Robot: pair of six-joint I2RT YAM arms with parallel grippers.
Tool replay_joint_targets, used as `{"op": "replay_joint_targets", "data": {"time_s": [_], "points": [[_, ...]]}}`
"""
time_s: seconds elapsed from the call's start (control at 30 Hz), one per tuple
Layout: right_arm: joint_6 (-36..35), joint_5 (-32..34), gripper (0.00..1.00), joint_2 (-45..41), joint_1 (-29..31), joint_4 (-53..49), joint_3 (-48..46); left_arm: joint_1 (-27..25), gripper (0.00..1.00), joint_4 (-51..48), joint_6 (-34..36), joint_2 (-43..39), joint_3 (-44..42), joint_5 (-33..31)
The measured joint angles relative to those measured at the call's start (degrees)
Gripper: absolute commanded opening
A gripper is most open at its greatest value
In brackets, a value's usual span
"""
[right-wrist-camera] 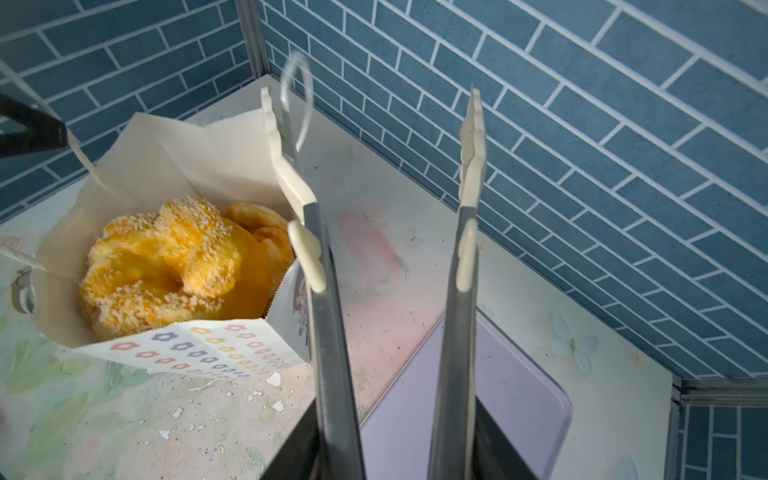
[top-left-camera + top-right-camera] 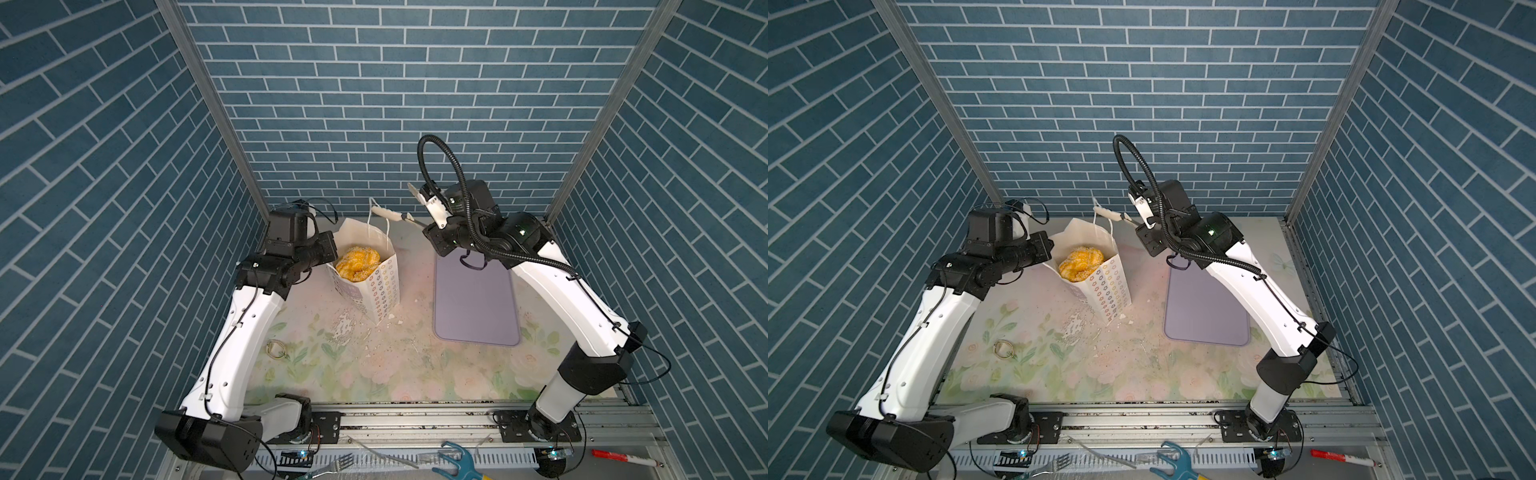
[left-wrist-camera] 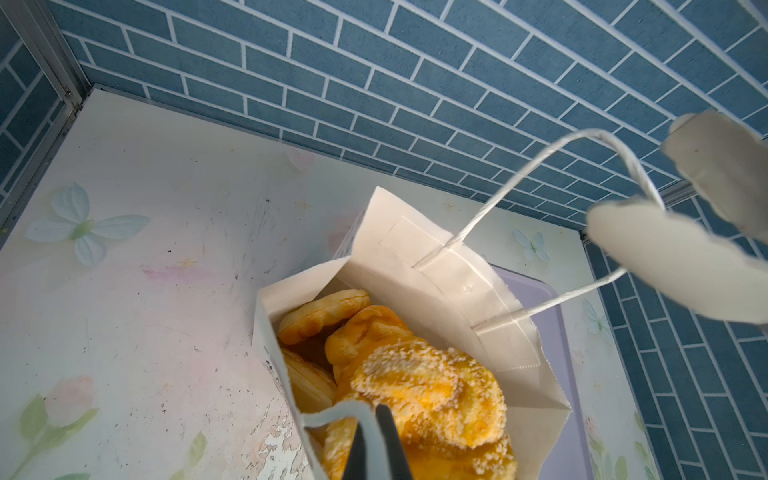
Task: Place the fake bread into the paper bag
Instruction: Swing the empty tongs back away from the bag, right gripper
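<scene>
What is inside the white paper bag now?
The paper bag holds the fake bread: a sugar-speckled twist on top, with other golden pastries partly showing beneath and beside it. Anything deeper is covered, so no count is possible.

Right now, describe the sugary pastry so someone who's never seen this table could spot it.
Find the white paper bag standing left of the lavender tray on the floral table. Look into its open top: the sugar-speckled twist lies uppermost. It alone carries white grains; the pastries beneath are smooth.

1 paper bag (image 2: 380, 286), 1 lavender tray (image 2: 476, 307), 4 visible pastries (image 3: 428, 399).
</scene>
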Motion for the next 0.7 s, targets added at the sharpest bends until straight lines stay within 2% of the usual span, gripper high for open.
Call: {"op": "replay_joint_targets", "data": {"time_s": [0.4, 0.57, 0.7], "points": [[0.59, -1.11, 0.48, -3.3, -0.52, -0.33, -4.02, 0.0, 0.0, -0.37, 0.26, 0.26, 1.25, -0.04], [0.61, -1.55, 0.48, -7.39, -0.52, -0.24, -4.85, 0.2, 0.14, -0.72, 0.33, 1.44, 3.28, 0.0], [0.66, -0.57, 0.48, -11.63, -1.22, 0.31, -6.16, 0.28, 0.36, -1.79, 0.85, 2.01, 5.81, 0.04]]}}
